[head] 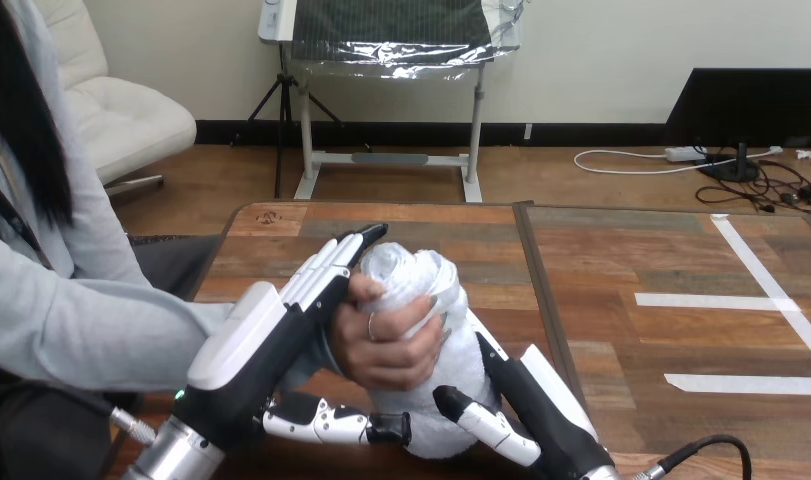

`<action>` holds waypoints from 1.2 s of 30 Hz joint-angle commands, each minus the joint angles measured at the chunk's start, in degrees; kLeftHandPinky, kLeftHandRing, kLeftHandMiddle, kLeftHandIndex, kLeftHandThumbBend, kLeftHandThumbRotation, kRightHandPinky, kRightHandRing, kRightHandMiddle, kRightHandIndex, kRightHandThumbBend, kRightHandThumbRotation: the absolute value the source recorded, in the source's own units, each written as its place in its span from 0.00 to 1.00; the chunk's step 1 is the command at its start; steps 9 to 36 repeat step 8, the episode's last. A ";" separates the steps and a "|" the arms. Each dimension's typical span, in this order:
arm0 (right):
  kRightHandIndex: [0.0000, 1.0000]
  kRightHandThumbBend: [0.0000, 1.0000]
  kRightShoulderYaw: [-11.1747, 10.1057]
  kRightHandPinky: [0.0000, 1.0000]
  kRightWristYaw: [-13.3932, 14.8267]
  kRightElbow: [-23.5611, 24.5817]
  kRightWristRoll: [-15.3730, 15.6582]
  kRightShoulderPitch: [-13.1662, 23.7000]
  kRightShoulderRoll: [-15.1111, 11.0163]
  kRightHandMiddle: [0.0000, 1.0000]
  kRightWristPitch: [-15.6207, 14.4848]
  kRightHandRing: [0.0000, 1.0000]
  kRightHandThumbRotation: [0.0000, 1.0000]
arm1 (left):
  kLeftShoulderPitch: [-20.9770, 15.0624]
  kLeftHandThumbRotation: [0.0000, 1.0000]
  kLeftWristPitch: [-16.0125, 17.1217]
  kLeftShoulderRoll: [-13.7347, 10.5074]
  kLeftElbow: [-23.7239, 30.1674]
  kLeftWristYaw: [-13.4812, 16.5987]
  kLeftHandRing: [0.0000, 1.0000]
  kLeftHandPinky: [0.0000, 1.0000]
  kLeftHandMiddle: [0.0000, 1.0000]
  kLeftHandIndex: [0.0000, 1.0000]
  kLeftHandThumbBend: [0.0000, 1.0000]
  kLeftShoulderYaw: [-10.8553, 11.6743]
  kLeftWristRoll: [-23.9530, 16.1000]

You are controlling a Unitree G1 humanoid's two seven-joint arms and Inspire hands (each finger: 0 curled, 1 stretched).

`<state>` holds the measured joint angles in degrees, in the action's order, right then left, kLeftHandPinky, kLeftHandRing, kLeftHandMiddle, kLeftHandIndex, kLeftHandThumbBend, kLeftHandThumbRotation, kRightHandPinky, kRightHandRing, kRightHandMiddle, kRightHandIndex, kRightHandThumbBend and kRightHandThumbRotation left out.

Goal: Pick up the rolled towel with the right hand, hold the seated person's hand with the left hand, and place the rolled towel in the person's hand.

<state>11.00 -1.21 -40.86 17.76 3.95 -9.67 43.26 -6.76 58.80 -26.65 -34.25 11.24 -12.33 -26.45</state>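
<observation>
Standing nearly upright near the front edge of the table [621, 250], the towel [459, 350] is a white roll tilted slightly left. The person's hand [386, 350] is wrapped round its middle from the left, fingers across its front. The right hand [541, 410] lies along the towel's lower right side, its thumb [481, 422] pointing across the front of the base, the hand open; its fingers are hidden behind the roll. The left hand [243, 340] lies against the back of the person's hand, fingers [331, 265] straight and pointing up past the towel's top, its thumb [326, 420] reaching beneath the person's hand.
</observation>
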 commanded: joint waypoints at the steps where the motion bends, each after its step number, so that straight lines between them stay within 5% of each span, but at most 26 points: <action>1: 1.00 1.00 0.58 1.00 -0.41 2.35 -0.45 1.43 -0.16 1.00 2.32 1.00 1.00 | -1.30 0.61 2.07 0.19 0.87 -0.20 1.00 0.98 1.00 1.00 1.00 1.67 1.89; 8: 1.00 1.00 0.45 1.00 -0.30 1.53 -0.63 1.25 -0.19 1.00 2.93 1.00 1.00 | -0.84 0.61 4.87 0.46 0.52 -1.24 1.00 0.97 1.00 1.00 1.00 1.60 3.69; 36: 1.00 1.00 0.45 1.00 -0.30 1.53 -0.63 1.25 -0.19 1.00 2.93 1.00 1.00 | -0.84 0.61 4.87 0.46 0.52 -1.24 1.00 0.97 1.00 1.00 1.00 1.60 3.69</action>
